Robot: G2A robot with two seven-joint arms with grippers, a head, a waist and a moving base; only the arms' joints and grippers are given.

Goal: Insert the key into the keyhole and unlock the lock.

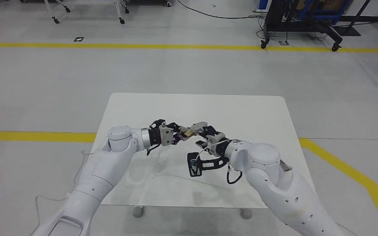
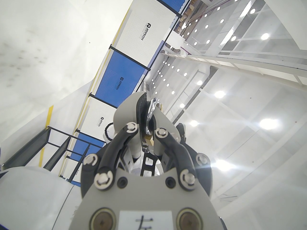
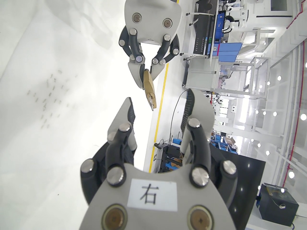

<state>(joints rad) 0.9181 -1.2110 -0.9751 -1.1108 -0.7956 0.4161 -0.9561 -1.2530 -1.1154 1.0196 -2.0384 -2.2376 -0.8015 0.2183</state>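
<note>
1. My left gripper (image 3: 146, 75) is pinching the brass padlock (image 3: 149, 88) by its shackle end. It holds the padlock in the air over roughly the middle of the white table (image 1: 254, 112).
2. In the left wrist view, the silver shackle (image 2: 153, 105) is squeezed between the two pads, and the brass body shows partly behind it.
3. The padlock's keyhole end points toward my right gripper (image 3: 160, 107). A small silvery key (image 3: 150, 98) sits at that end face; I cannot tell how deep it goes.
4. My right gripper's fingers are spread wide with nothing between them. The key end of the padlock lies near the mouth of that spread, apart from both fingers.
5. In the top view the two grippers face each other tip to tip with the padlock between them. Each arm bends in from its own side of the table.
</note>
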